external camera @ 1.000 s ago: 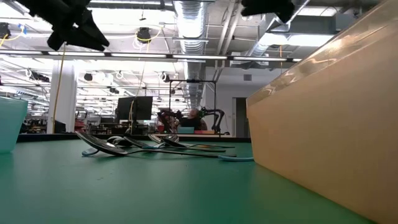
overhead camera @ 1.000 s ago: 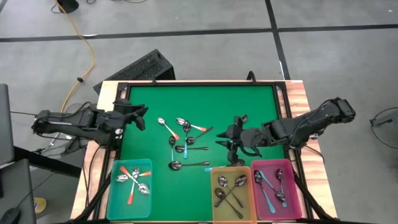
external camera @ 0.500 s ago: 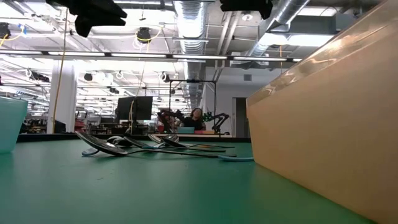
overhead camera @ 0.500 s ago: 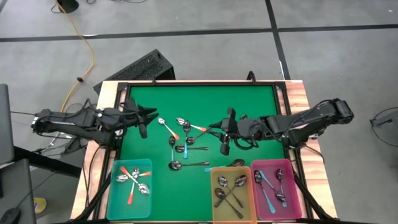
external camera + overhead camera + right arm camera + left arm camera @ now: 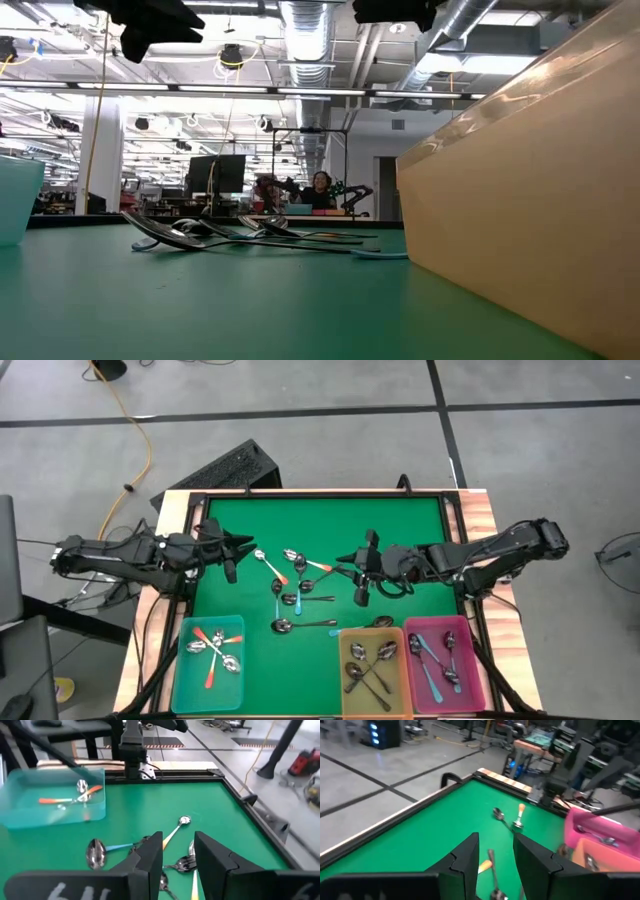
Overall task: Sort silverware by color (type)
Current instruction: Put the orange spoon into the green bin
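Note:
Several spoons (image 5: pixel 295 582) lie loose in a cluster on the middle of the green mat (image 5: pixel 330 525), with orange, blue and dark handles; they also show in the low view (image 5: pixel 230 235). One more spoon (image 5: pixel 380 622) lies just beyond the yellow bin. My left gripper (image 5: pixel 232 552) hovers open over the mat's left side, pointing toward the cluster, nothing between its fingers (image 5: pixel 495 840). My right gripper (image 5: pixel 355 568) hovers open just right of the cluster, also with nothing between its fingers (image 5: pixel 177 837).
Three bins stand along the near edge: teal (image 5: pixel 210 650) with orange-handled spoons, yellow (image 5: pixel 373 665) with dark ones, pink (image 5: pixel 445 660) with blue-handled ones. A black frame (image 5: pixel 320 495) rims the mat. The mat's far strip is bare.
My right gripper has risen from just beyond the yellow bin and gone toward the far edge and the cluster, turning slightly. My left gripper has tipped up and shifted slightly toward the cluster. The spoons have not moved.

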You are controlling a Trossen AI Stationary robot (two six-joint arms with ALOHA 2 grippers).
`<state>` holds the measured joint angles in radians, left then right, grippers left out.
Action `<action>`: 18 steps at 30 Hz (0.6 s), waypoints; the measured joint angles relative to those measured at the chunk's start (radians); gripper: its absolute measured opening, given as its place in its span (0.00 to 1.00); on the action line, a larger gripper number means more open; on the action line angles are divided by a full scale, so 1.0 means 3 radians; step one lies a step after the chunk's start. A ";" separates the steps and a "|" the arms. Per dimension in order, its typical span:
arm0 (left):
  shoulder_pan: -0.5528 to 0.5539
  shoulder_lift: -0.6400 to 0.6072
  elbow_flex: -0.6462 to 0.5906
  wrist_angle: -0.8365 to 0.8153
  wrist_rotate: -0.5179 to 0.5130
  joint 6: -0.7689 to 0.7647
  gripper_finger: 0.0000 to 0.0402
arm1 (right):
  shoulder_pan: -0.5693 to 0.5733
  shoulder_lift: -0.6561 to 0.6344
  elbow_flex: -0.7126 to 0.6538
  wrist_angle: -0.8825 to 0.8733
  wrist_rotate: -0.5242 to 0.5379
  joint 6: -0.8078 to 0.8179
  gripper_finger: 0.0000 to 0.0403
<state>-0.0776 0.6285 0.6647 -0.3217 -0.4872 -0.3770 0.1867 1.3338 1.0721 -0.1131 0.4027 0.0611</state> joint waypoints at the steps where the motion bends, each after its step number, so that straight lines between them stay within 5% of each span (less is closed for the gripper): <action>1: 0.0007 0.0000 0.0000 0.0011 0.0059 0.0013 0.26 | 0.0000 -0.0007 0.0000 -0.0002 -0.0001 -0.0088 0.31; 7: 0.0276 -0.0026 0.0031 0.0404 0.0408 0.0362 0.26 | -0.0117 -0.0538 0.0005 -0.0116 -0.0003 -0.0460 0.31; 18: 0.1009 0.0001 0.0055 0.0516 0.1309 0.0391 0.26 | -0.0378 -0.1273 0.0001 -0.0609 -0.0131 -0.0362 0.31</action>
<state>0.2252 0.6289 0.6811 -0.1669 -0.0945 -0.2598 0.0733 0.9518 1.0725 -0.2957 0.3634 -0.0475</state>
